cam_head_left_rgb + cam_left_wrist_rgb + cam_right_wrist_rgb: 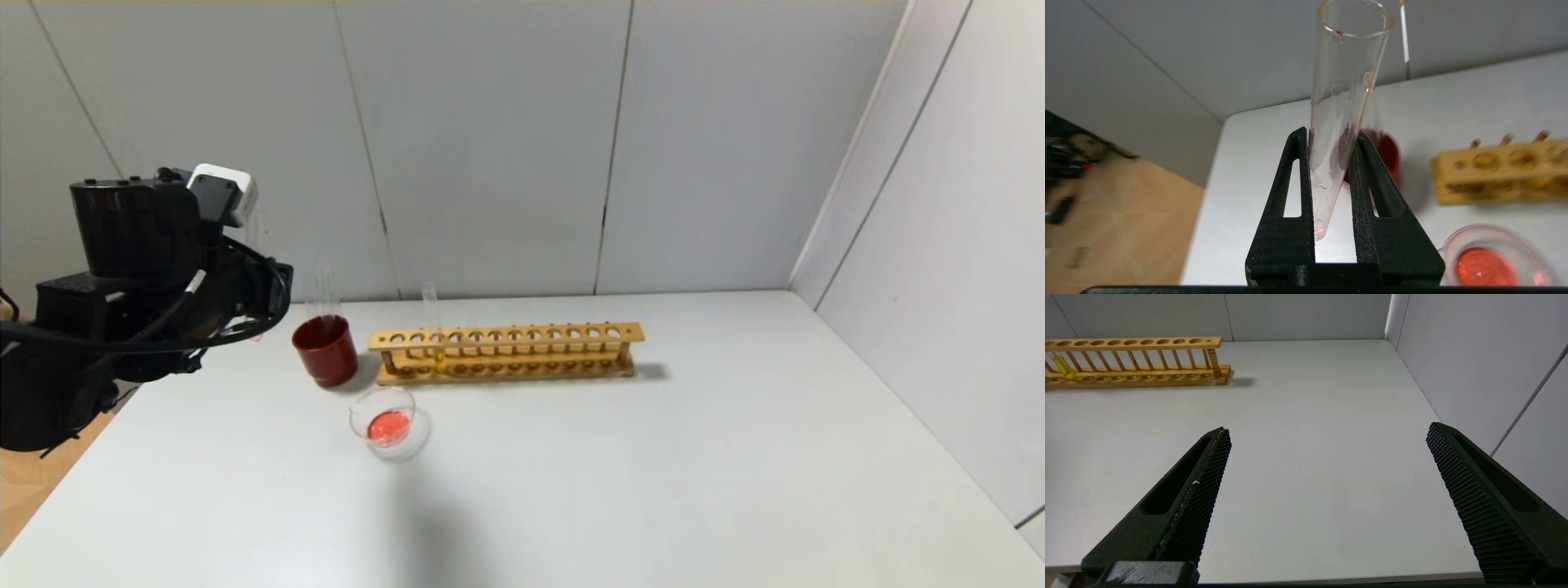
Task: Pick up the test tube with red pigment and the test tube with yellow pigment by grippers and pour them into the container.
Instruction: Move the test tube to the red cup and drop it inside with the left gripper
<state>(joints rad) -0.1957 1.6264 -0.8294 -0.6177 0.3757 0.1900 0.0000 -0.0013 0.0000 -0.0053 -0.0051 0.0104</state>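
Observation:
My left gripper point(263, 287) point(1331, 135) is shut on the test tube with red pigment point(1347, 81), held upright above the table's left edge, left of the dark red cup. The tube is almost empty, with only a red trace at its bottom. The container point(357, 415) point(1447, 246), a low clear dish, holds red liquid and sits in front of the cup. The test tube with yellow pigment point(433, 318) point(1061, 365) stands in the rack near its left end. My right gripper point(1329, 430) is open and empty over the bare table on the right; the head view does not show it.
A dark red cup point(326, 353) point(1390, 151) with clear tubes in it stands left of the wooden rack point(506, 351) point(1498, 171) point(1139, 359). Grey walls close the back and right. The table's left edge drops to a wooden floor point(33, 482).

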